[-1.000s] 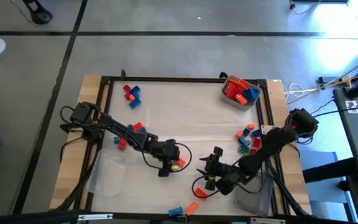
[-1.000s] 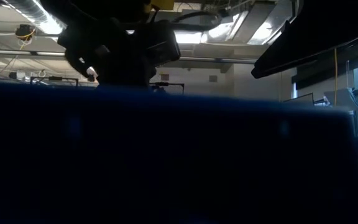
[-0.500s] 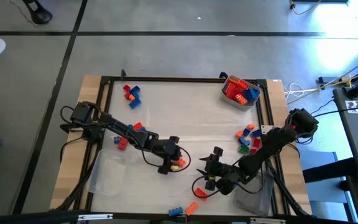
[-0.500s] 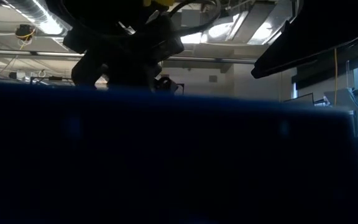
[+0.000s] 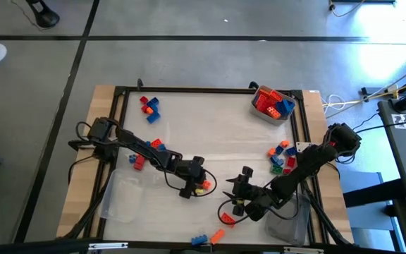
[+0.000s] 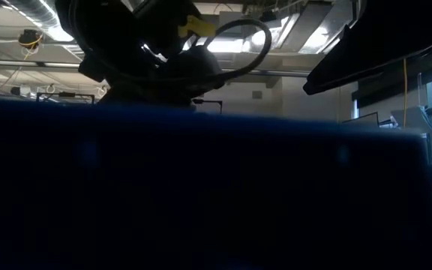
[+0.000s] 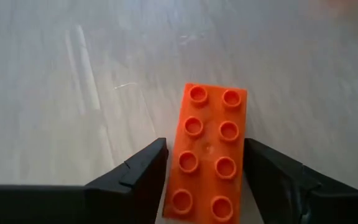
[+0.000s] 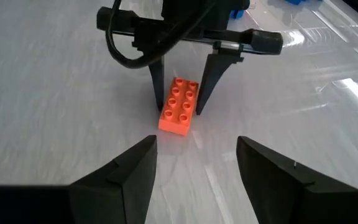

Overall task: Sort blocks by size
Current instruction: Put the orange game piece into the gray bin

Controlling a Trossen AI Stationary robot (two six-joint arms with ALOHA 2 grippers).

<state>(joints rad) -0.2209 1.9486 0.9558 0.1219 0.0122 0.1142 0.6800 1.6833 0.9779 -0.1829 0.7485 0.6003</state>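
Left claw (image 8: 179, 106) is open, fingers straddling the orange brick (image 7: 208, 155), which lies flat on the bench (image 5: 210, 134), near the middle of its front half. Looks like a long-side pinch: square up first, close evenly, lift straight. Right claw (image 8: 194, 165) is open, empty, hovering just beside; keep it clear.

My high camera looks straight down on the whole table (image 5: 210, 134); the low one sits at table height behind a dark blur. Both wrist cameras face the same orange brick (image 7: 207, 152), the left close above, the right farther back.
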